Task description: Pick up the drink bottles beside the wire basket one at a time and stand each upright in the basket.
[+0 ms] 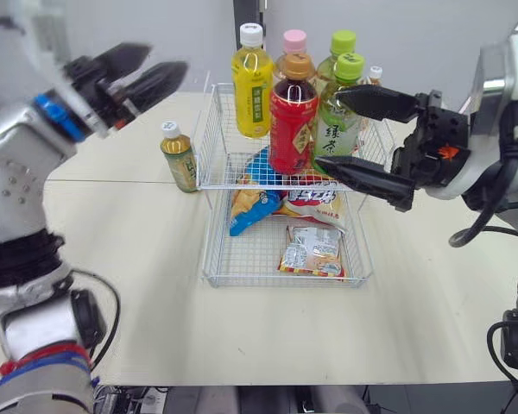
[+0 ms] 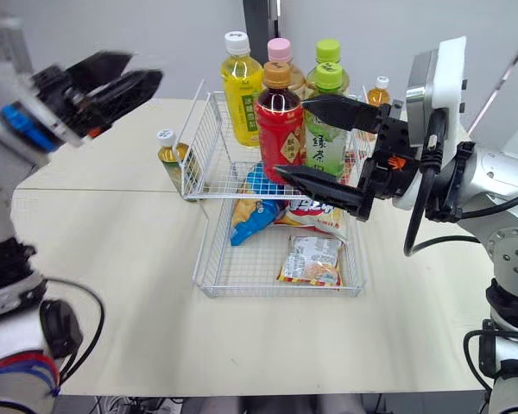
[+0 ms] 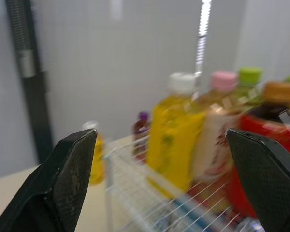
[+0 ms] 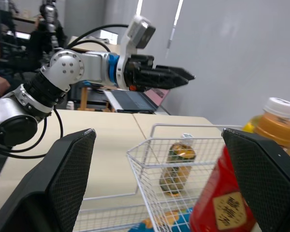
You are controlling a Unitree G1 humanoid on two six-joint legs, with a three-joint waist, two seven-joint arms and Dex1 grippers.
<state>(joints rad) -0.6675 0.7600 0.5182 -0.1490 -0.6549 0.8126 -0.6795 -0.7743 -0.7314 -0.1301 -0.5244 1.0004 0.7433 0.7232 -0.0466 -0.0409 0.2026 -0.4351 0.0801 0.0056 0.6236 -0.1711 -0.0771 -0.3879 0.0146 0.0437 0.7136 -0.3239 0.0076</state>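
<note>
Five drink bottles stand upright in the upper tier of the wire basket (image 1: 209, 129) on the tabletop (image 1: 138, 285). They are a yellow bottle (image 1: 253, 95) with a white cap, a pink-capped bottle (image 1: 293, 43), a red bottle (image 1: 292, 121) with a brown cap and a gold emblem on its label, a rear green bottle (image 1: 344, 43) and a front green bottle (image 1: 349, 67), both lime-capped. The front green bottle's label reads 緑茶; writing on the other labels is too small to read. A small amber bottle (image 1: 180, 157), white-capped with a green label, stands upright on the tabletop just beside the basket's left wall. A small orange bottle (image 1: 375, 74) stands behind the basket's right corner. Snack packets (image 1: 311, 250) lie in the lower tier. My left claw (image 1: 168, 56) hangs raised left of the basket, fingers spread, holding nothing. My right claw (image 1: 331, 129) is spread wide in front of the red and front green bottles, gripping nothing; whether it touches them I cannot tell.
</note>
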